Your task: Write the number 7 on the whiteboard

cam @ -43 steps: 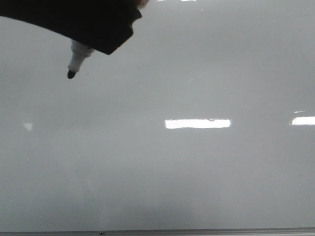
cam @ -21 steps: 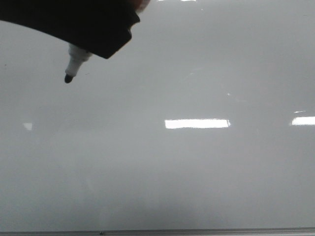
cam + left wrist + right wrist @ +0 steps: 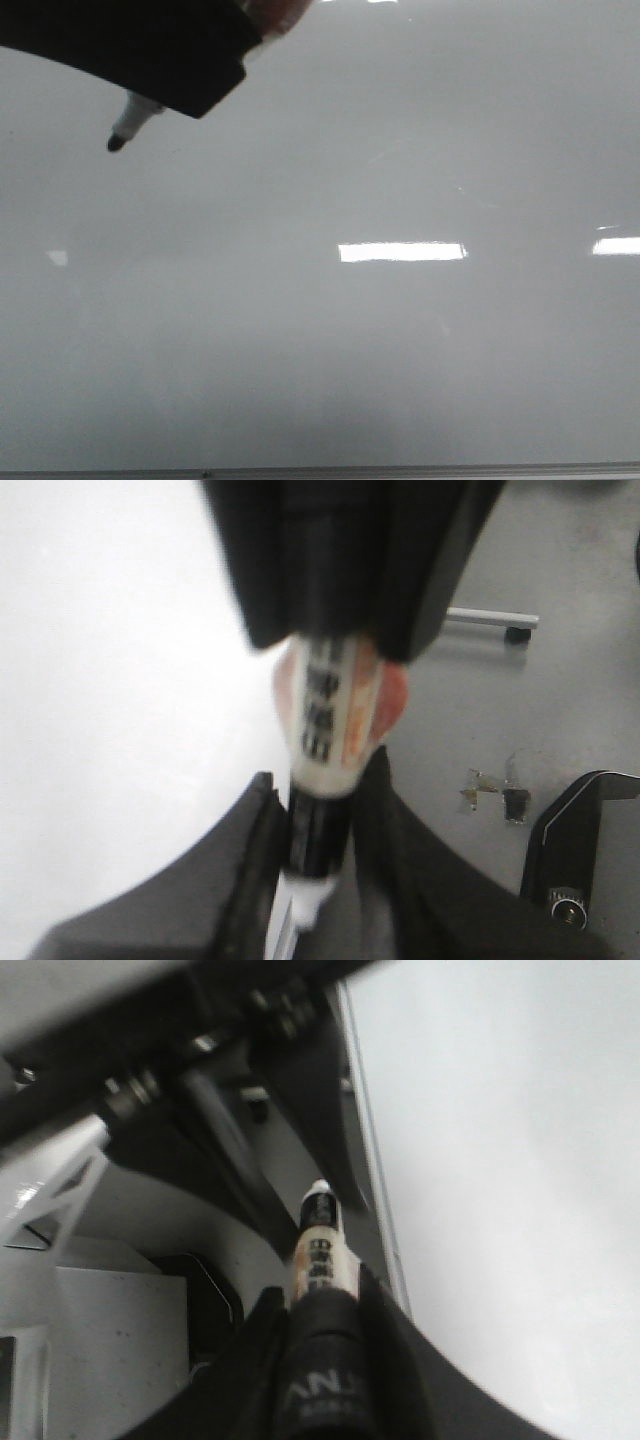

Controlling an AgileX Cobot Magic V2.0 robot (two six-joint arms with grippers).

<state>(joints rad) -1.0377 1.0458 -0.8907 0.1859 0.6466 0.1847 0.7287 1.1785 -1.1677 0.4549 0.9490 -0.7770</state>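
Observation:
The whiteboard point(image 3: 400, 350) fills the front view, glossy pale grey; no black stroke of a number 7 shows on it. My left gripper point(image 3: 170, 80), a black mass at the top left, is shut on a marker whose white neck and black tip point(image 3: 115, 143) poke out over the board. In the left wrist view my left gripper point(image 3: 320, 770) clamps the marker's point(image 3: 325, 710) black collar. The right gripper point(image 3: 350, 560) holds its rear end. In the right wrist view my right gripper point(image 3: 320, 1290) is shut on the marker's black end point(image 3: 320, 1380).
The board's thin grey bottom edge point(image 3: 320, 471) runs along the front. Bright light reflections point(image 3: 402, 252) lie on the board. Beside the board are a grey surface with a pale bar point(image 3: 490, 618), a black device point(image 3: 585, 850) and a white frame point(image 3: 55, 1185).
The marker tip first dipped a little, then moved left and slightly up along the board. The black gripper shifted left with it. No mark has appeared.

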